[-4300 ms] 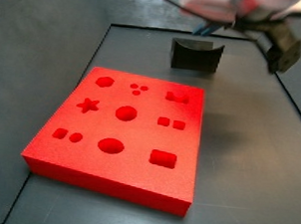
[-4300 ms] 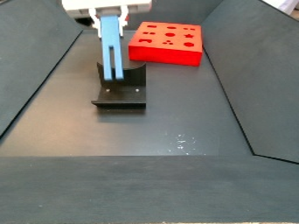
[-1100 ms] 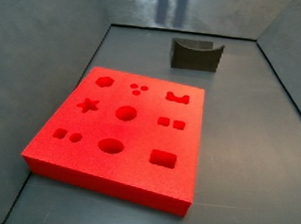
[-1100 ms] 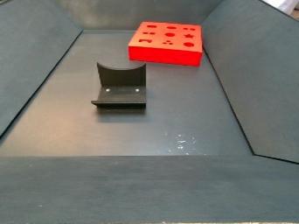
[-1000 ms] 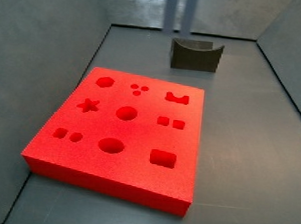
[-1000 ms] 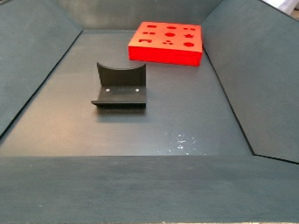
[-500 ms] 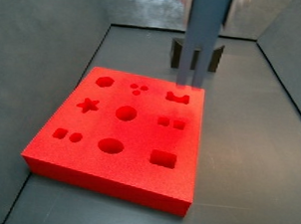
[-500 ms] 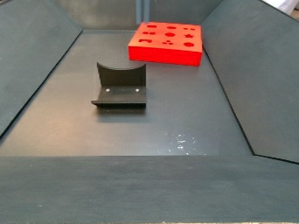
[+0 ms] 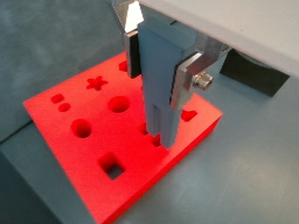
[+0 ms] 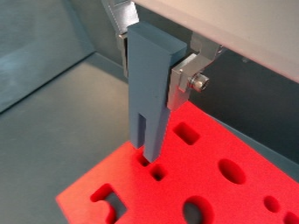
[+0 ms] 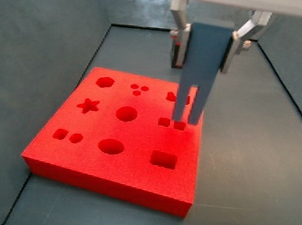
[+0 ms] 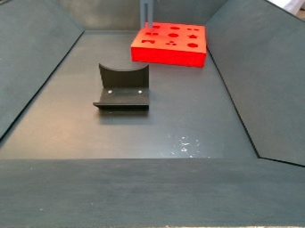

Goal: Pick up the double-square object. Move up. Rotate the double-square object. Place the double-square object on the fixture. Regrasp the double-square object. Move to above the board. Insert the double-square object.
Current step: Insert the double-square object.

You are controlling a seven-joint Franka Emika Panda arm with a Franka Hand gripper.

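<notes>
A lab test rig: bare dark-grey walled bin [image 12: 48,98] holding only a red board [image 12: 169,44] and fixture [image 12: 123,87].

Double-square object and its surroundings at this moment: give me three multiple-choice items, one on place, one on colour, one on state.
1. Where are the prongs of the double-square object?
A. at the twin square holes of the board
B. in the fixture's notch
C. flat on the floor

2. What colour is the object?
A. red
B. slate blue
C. yellow

3. What is the hand doing?
A. open above the fixture
B. out of view
C. shut on the object, held upright

Answers: 1 A, a side view and both wrist views show its tips at the paired squares; 2 B, it contrasts with the red slab; 3 C, silver fingers clamp its upper part.
</notes>
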